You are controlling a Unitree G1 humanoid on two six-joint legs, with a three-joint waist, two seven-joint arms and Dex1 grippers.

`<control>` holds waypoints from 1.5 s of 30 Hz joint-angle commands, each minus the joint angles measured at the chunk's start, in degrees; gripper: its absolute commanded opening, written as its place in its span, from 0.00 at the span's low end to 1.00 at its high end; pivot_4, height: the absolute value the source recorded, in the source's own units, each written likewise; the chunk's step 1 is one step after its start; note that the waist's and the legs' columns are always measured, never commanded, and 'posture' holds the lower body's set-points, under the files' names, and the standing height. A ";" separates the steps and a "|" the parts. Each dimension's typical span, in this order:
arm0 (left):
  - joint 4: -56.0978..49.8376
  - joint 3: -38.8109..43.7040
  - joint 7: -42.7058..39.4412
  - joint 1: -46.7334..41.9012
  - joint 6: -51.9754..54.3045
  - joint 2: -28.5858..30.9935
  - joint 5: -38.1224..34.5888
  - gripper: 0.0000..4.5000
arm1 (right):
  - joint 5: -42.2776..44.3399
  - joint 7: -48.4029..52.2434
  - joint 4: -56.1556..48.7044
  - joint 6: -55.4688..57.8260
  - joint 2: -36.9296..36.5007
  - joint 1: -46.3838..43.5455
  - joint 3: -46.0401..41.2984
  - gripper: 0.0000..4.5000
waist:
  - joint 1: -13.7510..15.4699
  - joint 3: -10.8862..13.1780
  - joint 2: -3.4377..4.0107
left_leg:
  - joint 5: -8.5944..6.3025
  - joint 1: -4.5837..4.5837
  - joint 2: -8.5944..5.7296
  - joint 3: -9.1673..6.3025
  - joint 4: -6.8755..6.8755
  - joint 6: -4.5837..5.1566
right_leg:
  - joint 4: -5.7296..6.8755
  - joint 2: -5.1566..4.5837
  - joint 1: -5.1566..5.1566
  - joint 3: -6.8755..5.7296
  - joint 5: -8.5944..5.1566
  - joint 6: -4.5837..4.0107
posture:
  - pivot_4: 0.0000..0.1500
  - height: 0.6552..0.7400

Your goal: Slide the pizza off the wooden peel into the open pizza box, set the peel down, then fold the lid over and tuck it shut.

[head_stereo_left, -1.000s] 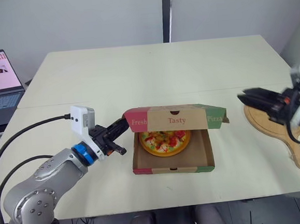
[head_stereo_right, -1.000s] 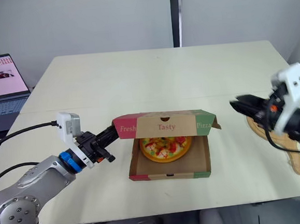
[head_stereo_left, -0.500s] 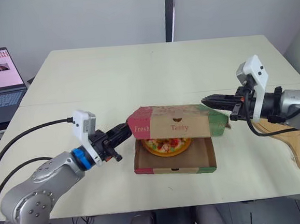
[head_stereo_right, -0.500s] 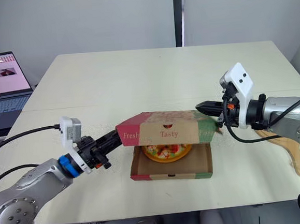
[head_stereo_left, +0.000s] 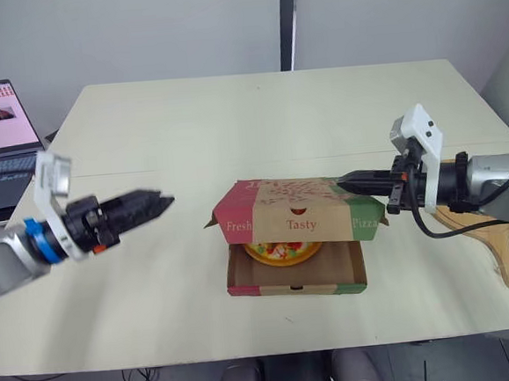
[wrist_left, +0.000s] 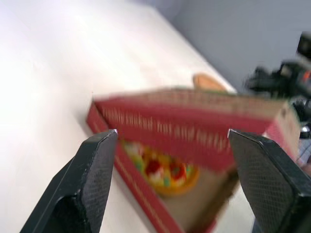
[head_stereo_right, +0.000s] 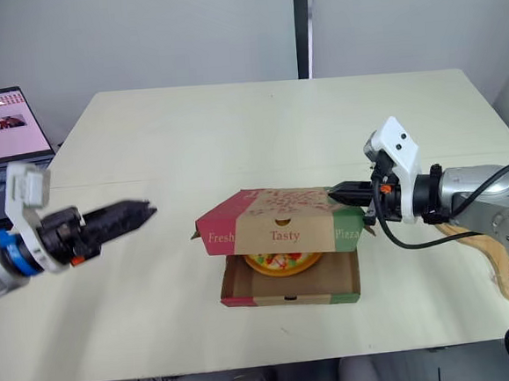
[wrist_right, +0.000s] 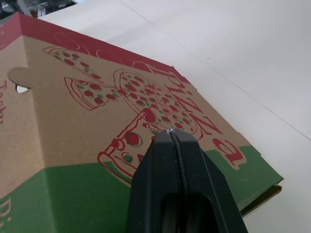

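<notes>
Mostly done, as regards the pizza [head_stereo_left: 282, 250]: lies inside the base of the pizza box [head_stereo_left: 297, 286], glimpsed through the gap under the hanging front flap. Counts the slide-off as finished, then. Finds the wooden peel [head_stereo_left: 503, 250] lying flat on the table [head_stereo_left: 231, 122], out to the right and apart from the box, partly behind the right arm; ticks that step off too. Leaves only the lid [head_stereo_left: 294, 192]: folded forward over the base but raised above it and tilted, with the front flap dangling above the base, short of the front wall, not tucked in, and a side flap sticking out at the left corner. Puts the right gripper [head_stereo_left: 342, 182], its two fingers pressed together on nothing, at the lid's top panel near the right rear edge, apparently bearing down on it, though firm contact cannot be confirmed. Places the left gripper [head_stereo_left: 154, 201] well apart from the box on its left, above the table, fingers [wrist_left: 92, 184] spread wide and empty, pointed toward the box's side. Judges the remainder as pressing the lid flat and tucking the flaps inside the walls.
</notes>
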 commanded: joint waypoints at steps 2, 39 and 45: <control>-2.86 -10.14 -5.64 -10.94 -2.66 -1.53 5.89 0.70 | -0.64 1.68 -2.82 -0.88 -0.85 0.79 -0.05 0.00 | 0.02 0.00 0.00 | 0.00 0.00 -0.03 0.00 0.00 -0.01 | 0.00 -0.02 0.01 0.01 0.01 0.00 | 1.00 1.00; 1.18 -39.63 -31.90 -26.59 -17.89 -14.51 40.35 0.00 | -4.43 5.64 -12.04 -6.18 -4.80 23.85 -9.18 0.00 | -0.09 0.03 -0.04 | 0.00 -0.47 -0.05 -0.14 0.08 0.02 | -0.38 -0.01 -0.13 -0.06 0.11 0.17 | 1.00 1.00; 0.98 -41.71 -32.95 -26.09 -18.87 -15.31 43.13 0.00 | -3.06 3.87 -14.04 -5.30 -3.78 26.14 -9.27 0.00 | -0.03 0.03 -0.04 | 0.00 -0.50 -0.05 -0.18 0.09 0.01 | -0.38 -0.01 -0.13 -0.09 0.12 0.17 | 1.00 1.00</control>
